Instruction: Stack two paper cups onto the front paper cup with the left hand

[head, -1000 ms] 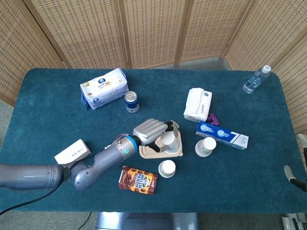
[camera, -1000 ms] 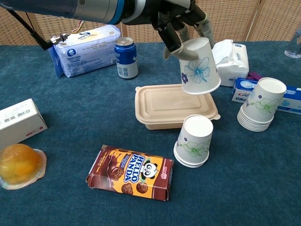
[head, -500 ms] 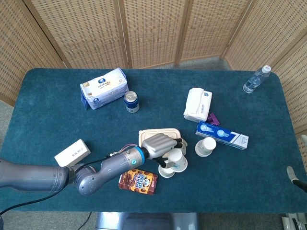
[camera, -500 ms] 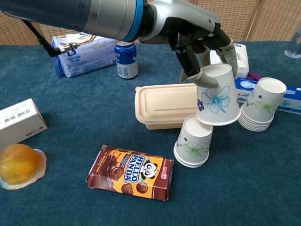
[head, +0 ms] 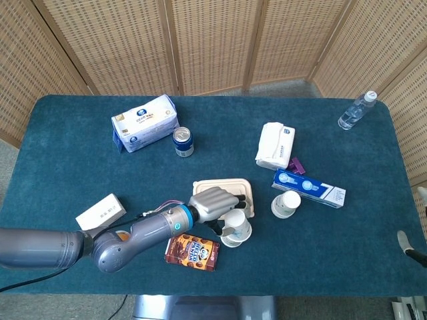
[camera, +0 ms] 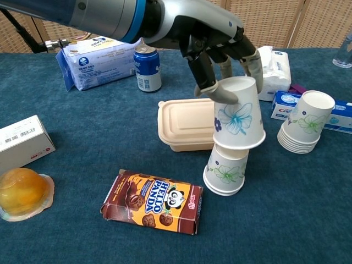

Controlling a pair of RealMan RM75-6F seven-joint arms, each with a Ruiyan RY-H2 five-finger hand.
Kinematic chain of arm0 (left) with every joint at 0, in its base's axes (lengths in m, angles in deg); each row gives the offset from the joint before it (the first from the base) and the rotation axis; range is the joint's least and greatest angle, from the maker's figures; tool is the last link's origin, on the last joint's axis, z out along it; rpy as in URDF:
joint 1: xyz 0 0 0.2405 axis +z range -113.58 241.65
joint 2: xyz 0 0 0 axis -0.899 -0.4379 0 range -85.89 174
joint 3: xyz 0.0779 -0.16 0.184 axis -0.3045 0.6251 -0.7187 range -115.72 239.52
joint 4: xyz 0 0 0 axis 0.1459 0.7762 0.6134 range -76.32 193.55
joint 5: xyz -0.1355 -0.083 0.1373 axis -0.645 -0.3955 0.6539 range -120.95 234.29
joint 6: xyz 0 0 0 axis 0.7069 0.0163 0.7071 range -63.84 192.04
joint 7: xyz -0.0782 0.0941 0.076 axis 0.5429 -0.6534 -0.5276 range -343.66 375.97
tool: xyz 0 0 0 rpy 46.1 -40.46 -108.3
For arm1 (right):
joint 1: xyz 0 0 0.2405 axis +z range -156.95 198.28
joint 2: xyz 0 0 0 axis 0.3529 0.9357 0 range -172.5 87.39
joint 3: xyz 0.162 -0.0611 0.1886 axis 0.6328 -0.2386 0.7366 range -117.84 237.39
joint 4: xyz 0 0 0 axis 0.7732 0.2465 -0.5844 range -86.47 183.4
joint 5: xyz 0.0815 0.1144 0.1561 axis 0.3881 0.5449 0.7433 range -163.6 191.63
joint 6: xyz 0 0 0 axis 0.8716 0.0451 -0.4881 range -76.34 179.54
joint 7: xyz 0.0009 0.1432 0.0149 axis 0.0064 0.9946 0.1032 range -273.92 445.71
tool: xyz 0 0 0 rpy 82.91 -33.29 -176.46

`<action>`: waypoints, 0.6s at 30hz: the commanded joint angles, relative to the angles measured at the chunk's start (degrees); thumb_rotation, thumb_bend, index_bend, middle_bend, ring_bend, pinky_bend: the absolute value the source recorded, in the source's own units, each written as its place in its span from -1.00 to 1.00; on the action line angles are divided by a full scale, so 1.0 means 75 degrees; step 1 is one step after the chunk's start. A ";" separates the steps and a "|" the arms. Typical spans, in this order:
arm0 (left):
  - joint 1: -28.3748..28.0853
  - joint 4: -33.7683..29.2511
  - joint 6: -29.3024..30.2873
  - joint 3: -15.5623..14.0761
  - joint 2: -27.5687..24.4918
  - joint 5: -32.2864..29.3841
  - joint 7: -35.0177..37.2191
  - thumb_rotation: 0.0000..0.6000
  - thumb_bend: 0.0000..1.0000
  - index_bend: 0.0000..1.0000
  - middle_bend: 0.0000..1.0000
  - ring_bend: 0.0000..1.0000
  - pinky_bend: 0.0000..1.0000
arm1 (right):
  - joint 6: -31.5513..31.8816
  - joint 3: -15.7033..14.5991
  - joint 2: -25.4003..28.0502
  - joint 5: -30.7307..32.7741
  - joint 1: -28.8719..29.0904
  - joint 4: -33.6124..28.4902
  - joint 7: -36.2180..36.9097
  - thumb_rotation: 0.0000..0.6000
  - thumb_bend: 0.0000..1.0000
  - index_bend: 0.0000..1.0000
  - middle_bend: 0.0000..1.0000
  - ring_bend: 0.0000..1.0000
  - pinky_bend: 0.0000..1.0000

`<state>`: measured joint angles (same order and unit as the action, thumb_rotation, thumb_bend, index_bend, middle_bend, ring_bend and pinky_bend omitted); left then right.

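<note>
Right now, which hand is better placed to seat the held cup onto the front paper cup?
Left. The left hand already grips the inverted cup by its base, with its rim over the front paper cup. The right hand shows only at the right edge of the head view.

Head view: high above the near edge, facing down over the whole table (head: 60, 133) to the wicker screens (head: 213, 40). Chest view: low, close, facing forward across the tabletop. Shared: takeaway box (head: 223, 188) (camera: 184, 124), cookie box (head: 192, 251) (camera: 151, 201), soda can (head: 183, 141) (camera: 147, 67).
</note>
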<state>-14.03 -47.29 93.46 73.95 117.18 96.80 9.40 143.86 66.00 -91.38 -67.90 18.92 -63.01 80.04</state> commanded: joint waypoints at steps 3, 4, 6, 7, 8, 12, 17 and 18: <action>-0.0139 -0.0032 -0.0060 -0.0195 -0.0043 0.0014 -0.0009 1.00 -0.11 -0.35 -0.62 -0.27 0.10 | 0.0018 -0.0004 -0.0007 0.0002 -0.0016 0.0006 -0.0002 1.00 -0.26 -1.00 -0.73 -0.98 -0.38; -0.0165 -0.0029 -0.0063 -0.0219 -0.0034 0.0004 0.0001 1.00 -0.11 -0.35 -0.62 -0.27 0.09 | 0.0025 -0.0003 -0.0005 -0.0001 -0.0018 0.0005 -0.0001 1.00 -0.26 -1.00 -0.73 -0.98 -0.38; -0.0222 -0.0005 -0.0041 -0.0257 -0.0002 -0.0003 0.0015 1.00 -0.11 -0.35 -0.62 -0.27 0.09 | 0.0042 -0.0005 0.0005 -0.0017 -0.0028 -0.0003 0.0002 1.00 -0.26 -1.00 -0.73 -0.98 -0.38; -0.0249 0.0005 -0.0023 -0.0273 0.0008 -0.0005 0.0012 1.00 -0.11 -0.35 -0.62 -0.27 0.10 | 0.0049 -0.0007 0.0007 -0.0020 -0.0034 -0.0002 0.0006 1.00 -0.26 -1.00 -0.73 -0.98 -0.38; -0.0273 0.0012 -0.0007 -0.0291 0.0015 -0.0015 0.0012 1.00 -0.11 -0.35 -0.62 -0.27 0.10 | 0.0059 -0.0007 0.0016 -0.0021 -0.0042 -0.0004 0.0016 1.00 -0.26 -1.00 -0.73 -0.98 -0.38; -0.0379 0.0042 0.0022 -0.0404 0.0009 -0.0103 0.0020 1.00 -0.11 -0.35 -0.62 -0.27 0.09 | 0.0081 -0.0011 0.0019 -0.0009 -0.0068 0.0019 0.0058 1.00 -0.26 -1.00 -0.73 -0.98 -0.38; -0.0498 0.0096 0.0109 -0.0578 0.0055 -0.0216 -0.0042 1.00 -0.11 -0.35 -0.62 -0.27 0.09 | 0.0094 -0.0009 0.0014 -0.0022 -0.0079 0.0047 0.0111 1.00 -0.26 -1.00 -0.73 -0.98 -0.38; -0.0525 0.0111 0.0128 -0.0612 0.0078 -0.0239 -0.0054 1.00 -0.11 -0.35 -0.62 -0.27 0.09 | 0.0095 -0.0008 0.0008 -0.0029 -0.0078 0.0053 0.0115 1.00 -0.26 -1.00 -0.73 -0.98 -0.38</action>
<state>-17.88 -46.53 94.35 69.43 117.69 95.09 9.05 144.57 65.93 -91.32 -68.11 18.34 -62.61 80.91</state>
